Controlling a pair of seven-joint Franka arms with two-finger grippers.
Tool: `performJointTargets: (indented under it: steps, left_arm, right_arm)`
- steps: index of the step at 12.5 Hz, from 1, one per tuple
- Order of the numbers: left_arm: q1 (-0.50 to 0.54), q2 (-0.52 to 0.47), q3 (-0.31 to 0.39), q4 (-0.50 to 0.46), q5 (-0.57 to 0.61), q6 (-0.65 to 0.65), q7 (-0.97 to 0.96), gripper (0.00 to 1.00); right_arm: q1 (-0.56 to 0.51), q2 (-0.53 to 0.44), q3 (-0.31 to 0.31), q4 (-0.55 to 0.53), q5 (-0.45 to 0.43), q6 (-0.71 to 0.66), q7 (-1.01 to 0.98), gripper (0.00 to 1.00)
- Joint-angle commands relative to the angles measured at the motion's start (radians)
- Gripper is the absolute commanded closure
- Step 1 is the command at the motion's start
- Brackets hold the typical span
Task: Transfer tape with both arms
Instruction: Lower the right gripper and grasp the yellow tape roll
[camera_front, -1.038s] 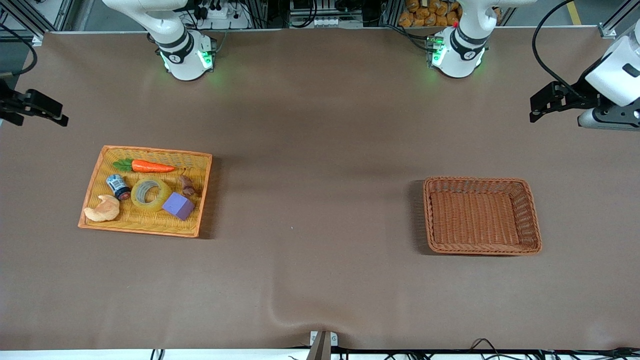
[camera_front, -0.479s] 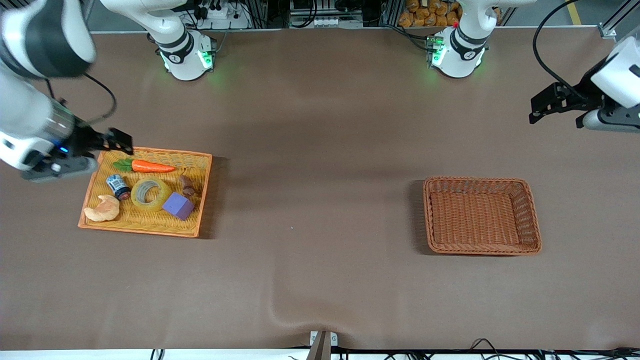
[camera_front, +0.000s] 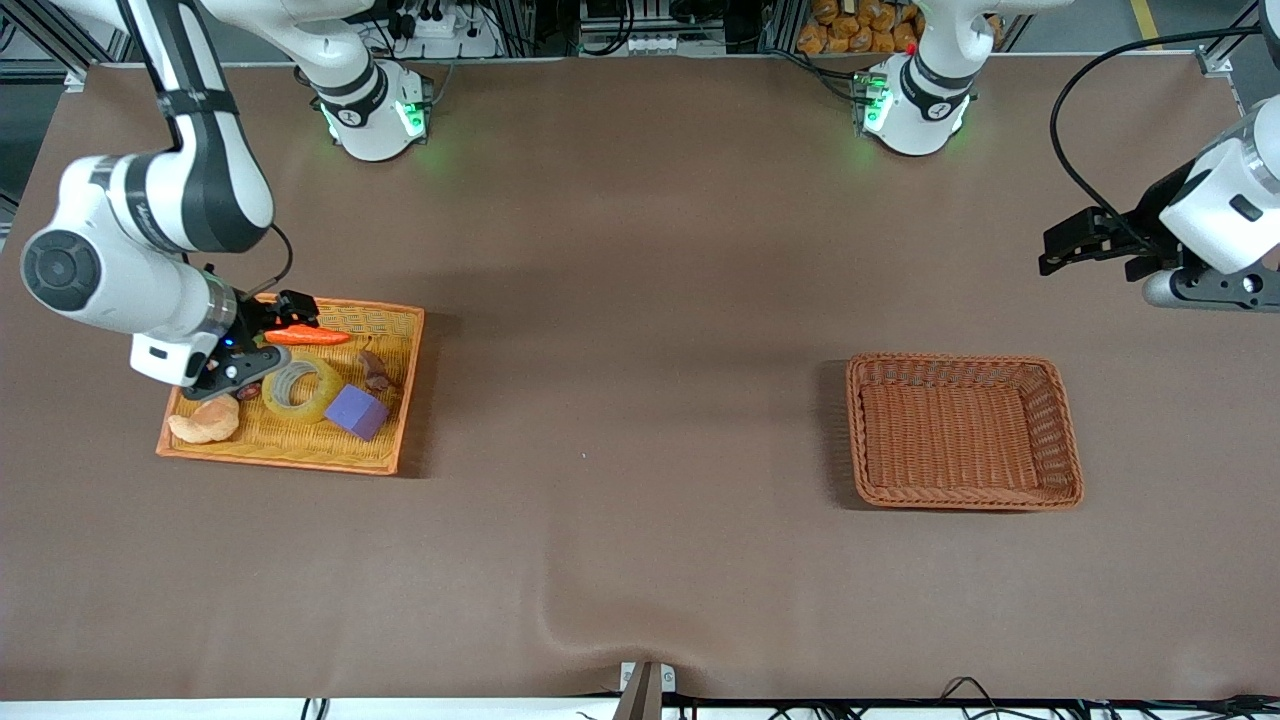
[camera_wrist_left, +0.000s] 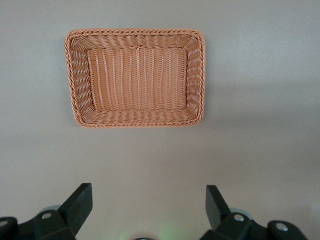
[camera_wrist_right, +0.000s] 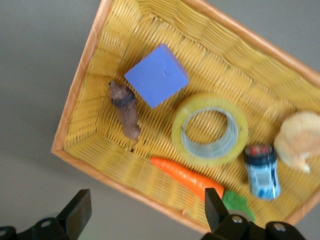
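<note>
The tape (camera_front: 299, 388), a translucent yellow ring with a grey-white core, lies flat in the yellow tray (camera_front: 280, 461) between a small can and a purple block. It also shows in the right wrist view (camera_wrist_right: 210, 130). My right gripper (camera_front: 297, 312) is open and empty, over the tray's edge nearest the robots' bases, above the carrot's leafy end. In its wrist view the right gripper (camera_wrist_right: 147, 212) straddles the tray rim and the carrot (camera_wrist_right: 187, 177). My left gripper (camera_front: 1050, 250) is open and empty, in the air over the bare table at the left arm's end, and it (camera_wrist_left: 148, 204) looks down at the wicker basket (camera_wrist_left: 135, 31).
The tray (camera_wrist_right: 79, 82) also holds a purple block (camera_front: 356, 411), a croissant (camera_front: 204, 421), a brown piece (camera_front: 375, 371) and a blue-labelled can (camera_wrist_right: 262, 172), which the right hand covers in the front view. The brown wicker basket (camera_front: 960, 360) stands empty toward the left arm's end.
My right arm has swung in from the table's edge and its gripper now hangs over the tray. My left gripper has shifted slightly inward over the table. The tape has not moved.
</note>
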Motion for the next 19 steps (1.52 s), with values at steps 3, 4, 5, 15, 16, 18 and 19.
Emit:
performJointTargets:
  steps: [3, 4, 5, 15, 16, 18, 19]
  left_arm:
    - [-0.011, 0.149, -0.003, 0.028, -0.005, 0.011, -0.014, 0.0]
    - [-0.005, 0.177, 0.0, 0.045, -0.009, 0.006, 0.0, 0.0]
    - [0.004, 0.177, -0.001, 0.048, -0.011, 0.006, -0.004, 0.0]
    - [-0.002, 0.174, -0.003, 0.048, -0.006, 0.006, -0.015, 0.0]
    - [-0.002, 0.174, -0.003, 0.048, -0.006, 0.006, -0.015, 0.0]
    - [-0.001, 0.174, -0.003, 0.048, -0.006, 0.006, -0.014, 0.0]
    - [0.001, 0.176, -0.003, 0.048, -0.011, 0.006, -0.014, 0.0]
  right_arm:
    - [-0.06, 0.048, 0.006, -0.217, 0.006, 0.375, -0.289, 0.0]
    - [-0.065, 0.088, 0.006, -0.221, 0.004, 0.414, -0.299, 0.0]
    - [-0.074, 0.106, 0.006, -0.218, 0.004, 0.434, -0.332, 0.0]
    - [-0.08, 0.211, 0.009, -0.224, 0.05, 0.462, -0.377, 0.29]
    - [-0.08, 0.211, 0.009, -0.222, 0.05, 0.459, -0.377, 0.55]
    - [-0.073, 0.194, 0.009, -0.216, 0.05, 0.441, -0.374, 1.0]
    - [-0.076, 0.18, 0.009, -0.207, 0.052, 0.415, -0.372, 1.0]
